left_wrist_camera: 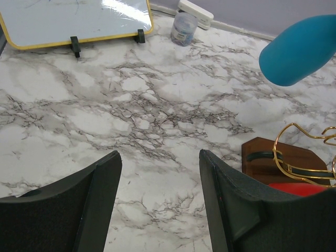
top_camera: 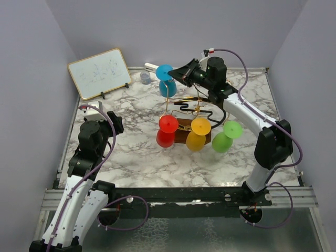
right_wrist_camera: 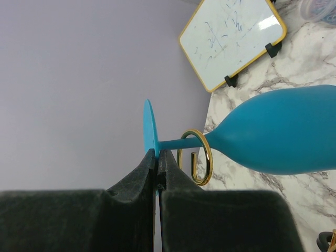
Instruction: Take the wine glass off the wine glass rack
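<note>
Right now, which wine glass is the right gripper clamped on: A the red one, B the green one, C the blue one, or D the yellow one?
C: the right gripper is shut on the flat foot of the blue wine glass, whose stem passes through a gold hook.

Top view looks down from behind; both wrist views (close, forward-facing) share the whiteboard [left_wrist_camera: 73,16] [right_wrist_camera: 231,39].

Left end effector [left_wrist_camera: 160,176] partly open, arm folded; right end effector [right_wrist_camera: 157,157] clamped shut, arm reaching forward.
</note>
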You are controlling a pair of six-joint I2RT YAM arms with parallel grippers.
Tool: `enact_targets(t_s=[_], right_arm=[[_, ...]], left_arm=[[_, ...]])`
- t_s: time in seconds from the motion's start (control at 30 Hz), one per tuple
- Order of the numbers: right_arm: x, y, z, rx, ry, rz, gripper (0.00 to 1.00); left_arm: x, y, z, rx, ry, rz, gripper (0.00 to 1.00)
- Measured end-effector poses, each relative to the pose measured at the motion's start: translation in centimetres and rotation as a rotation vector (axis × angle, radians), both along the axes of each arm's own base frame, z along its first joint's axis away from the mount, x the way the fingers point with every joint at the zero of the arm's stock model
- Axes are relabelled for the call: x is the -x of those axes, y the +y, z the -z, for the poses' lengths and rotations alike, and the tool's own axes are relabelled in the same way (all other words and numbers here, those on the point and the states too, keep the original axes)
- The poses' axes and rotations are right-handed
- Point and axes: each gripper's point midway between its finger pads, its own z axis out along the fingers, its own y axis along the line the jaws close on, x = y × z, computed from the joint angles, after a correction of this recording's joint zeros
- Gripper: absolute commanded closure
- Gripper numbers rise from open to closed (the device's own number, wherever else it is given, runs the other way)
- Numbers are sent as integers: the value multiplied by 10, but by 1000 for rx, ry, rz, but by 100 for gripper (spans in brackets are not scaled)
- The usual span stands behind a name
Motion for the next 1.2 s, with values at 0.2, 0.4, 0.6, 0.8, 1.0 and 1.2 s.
enact_targets(t_s=[0.2, 0.4, 0.6, 0.8, 1.0, 1.2], right_arm=[[8, -3, 4, 15, 3, -8, 99], [26, -13, 2, 30, -2, -5, 99], [39, -28, -13, 42, -29, 37, 99], [31, -39, -15, 116, -63, 101, 99], [-6, -36, -65, 222, -242, 154, 99], [-29, -31, -119, 327, -477, 162, 99]], left_arm=[[0, 0, 0, 0, 0, 1, 36], [0, -1, 0, 1, 0, 3, 36], [0, -2, 0, 3, 0, 8, 36], [0, -2, 0, 3, 1, 10, 36], [0, -2, 0, 3, 1, 10, 36], [0, -2, 1, 3, 2, 9, 35]])
